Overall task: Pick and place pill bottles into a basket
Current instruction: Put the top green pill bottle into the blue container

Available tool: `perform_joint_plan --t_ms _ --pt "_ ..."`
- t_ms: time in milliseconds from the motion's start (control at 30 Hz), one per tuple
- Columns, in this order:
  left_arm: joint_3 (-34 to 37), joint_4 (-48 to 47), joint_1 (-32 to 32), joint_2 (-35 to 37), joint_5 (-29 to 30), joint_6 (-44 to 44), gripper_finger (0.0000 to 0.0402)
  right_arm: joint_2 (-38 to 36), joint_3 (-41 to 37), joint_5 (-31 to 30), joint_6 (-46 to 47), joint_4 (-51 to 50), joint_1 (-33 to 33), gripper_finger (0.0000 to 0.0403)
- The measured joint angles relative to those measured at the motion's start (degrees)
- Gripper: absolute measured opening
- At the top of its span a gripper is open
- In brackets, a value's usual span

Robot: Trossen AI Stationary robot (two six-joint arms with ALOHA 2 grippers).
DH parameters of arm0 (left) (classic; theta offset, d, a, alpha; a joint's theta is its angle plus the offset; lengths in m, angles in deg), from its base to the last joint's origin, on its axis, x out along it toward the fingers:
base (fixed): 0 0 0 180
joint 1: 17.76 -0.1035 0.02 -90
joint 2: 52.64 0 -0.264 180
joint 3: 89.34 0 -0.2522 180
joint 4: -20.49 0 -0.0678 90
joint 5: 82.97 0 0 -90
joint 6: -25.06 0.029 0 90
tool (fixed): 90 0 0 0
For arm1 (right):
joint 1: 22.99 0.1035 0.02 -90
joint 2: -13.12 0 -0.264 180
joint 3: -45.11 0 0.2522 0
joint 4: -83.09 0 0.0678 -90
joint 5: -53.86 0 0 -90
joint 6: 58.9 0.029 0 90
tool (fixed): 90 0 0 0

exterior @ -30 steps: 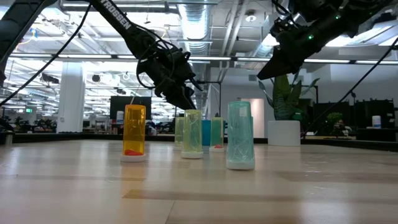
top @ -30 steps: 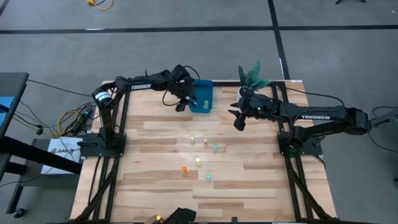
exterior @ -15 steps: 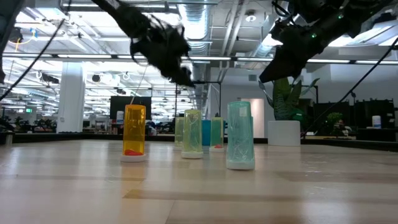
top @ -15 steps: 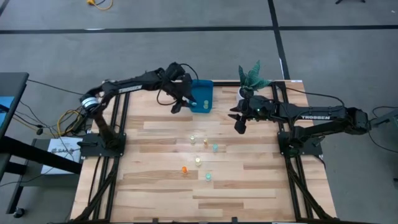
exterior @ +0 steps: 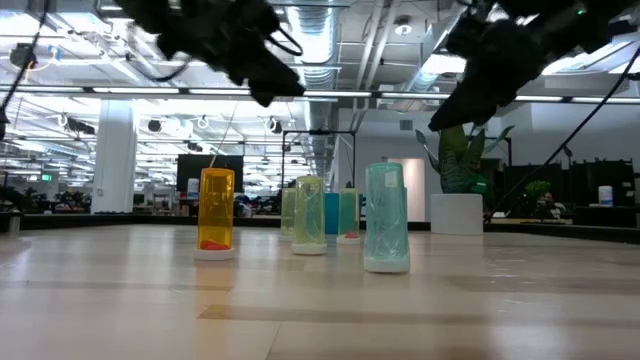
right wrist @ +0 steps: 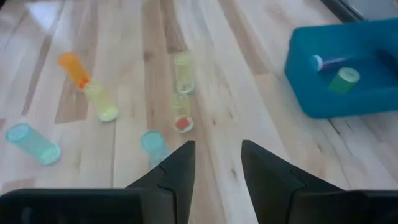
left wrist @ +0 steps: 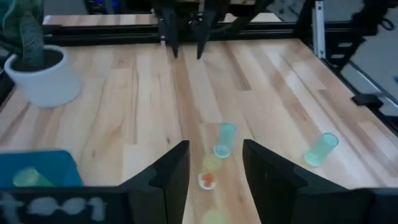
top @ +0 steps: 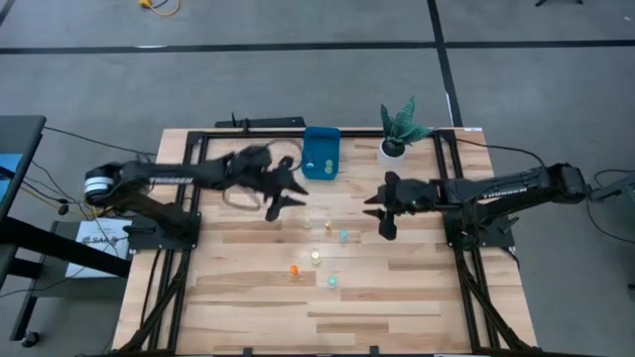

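Note:
Several tiny translucent pill bottles (top: 317, 257) stand upright on their bases, spread over the middle of the wooden table: orange (exterior: 216, 212), pale yellow (exterior: 309, 214), teal (exterior: 386, 230). The blue basket (top: 321, 153) stands at the far edge with a green bottle (right wrist: 344, 79) lying inside. My left gripper (top: 288, 194) hovers open and empty between the basket and the bottles, and they show past its fingers (left wrist: 214, 165). My right gripper (top: 383, 216) hovers open and empty to the right of the bottles (right wrist: 214, 165).
A potted plant in a white pot (top: 399, 139) stands right of the basket at the far edge. Black frame rails (top: 189, 188) run along both table sides. Bare wood lies at the near side of the table (top: 317, 317).
My left gripper has drawn back from over the basket, toward the table's near edge and a little up, and now hangs over the table's middle left. My right gripper has swung toward the near edge, away from the plant.

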Motion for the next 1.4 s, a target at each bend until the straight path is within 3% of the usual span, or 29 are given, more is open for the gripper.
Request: perform_joint_plan --t_ms 200,400,533,933,1100,1400 --pt "12.38 8.66 8.89 8.35 11.09 -7.04 0.0137 0.03 -0.02 -4.85 3.0 1.75 5.31 0.0154" --pt "18.32 8.58 15.57 12.98 13.07 -9.44 0.0137 0.33 -0.04 -4.94 6.38 1.51 6.34 0.0171" --pt "19.2 5.74 18.01 13.35 13.17 -9.81 0.0137 3.41 -0.04 -4.66 8.54 0.08 6.18 0.018" --pt "19.2 2.9 18.86 13.24 13.51 -7.53 0.0137 23.15 1.82 -4.74 12.41 4.88 6.41 0.0231" --pt "19.2 2.77 18.86 13.24 13.53 -7.55 0.0137 27.43 5.06 -4.41 11.73 5.03 7.01 0.0254" --pt "19.17 2.42 18.86 13.22 13.58 -7.57 0.0137 32.52 10.97 -2.93 7.86 4.49 8.37 0.0256"
